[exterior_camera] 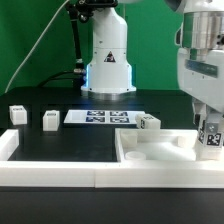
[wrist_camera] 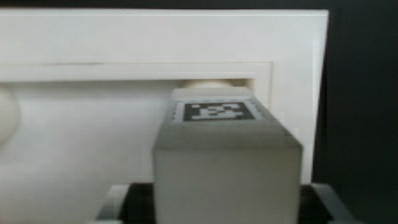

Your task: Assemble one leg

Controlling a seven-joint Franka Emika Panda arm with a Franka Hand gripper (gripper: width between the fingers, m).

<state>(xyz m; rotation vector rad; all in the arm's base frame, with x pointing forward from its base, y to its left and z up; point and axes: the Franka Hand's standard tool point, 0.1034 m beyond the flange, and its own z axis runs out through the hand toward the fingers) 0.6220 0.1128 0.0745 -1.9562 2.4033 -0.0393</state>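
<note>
My gripper [exterior_camera: 207,122] is shut on a leg [exterior_camera: 210,138], a small white block with a black-and-white tag, at the exterior view's right. It holds the leg upright over the near right corner of the large white tray-like part [exterior_camera: 150,152]. In the wrist view the leg [wrist_camera: 222,160] fills the space between my gripper's [wrist_camera: 228,206] dark fingers, tag end pointing away. Past that end lie the tray part's raised rim [wrist_camera: 107,62] and a round boss [wrist_camera: 210,85]. Whether the leg touches the tray part cannot be told.
Two more legs [exterior_camera: 17,114] [exterior_camera: 50,120] stand at the exterior view's left, and a third [exterior_camera: 149,123] behind the tray part. The marker board [exterior_camera: 104,118] lies before the robot base [exterior_camera: 108,62]. A white raised border [exterior_camera: 50,176] runs along the front.
</note>
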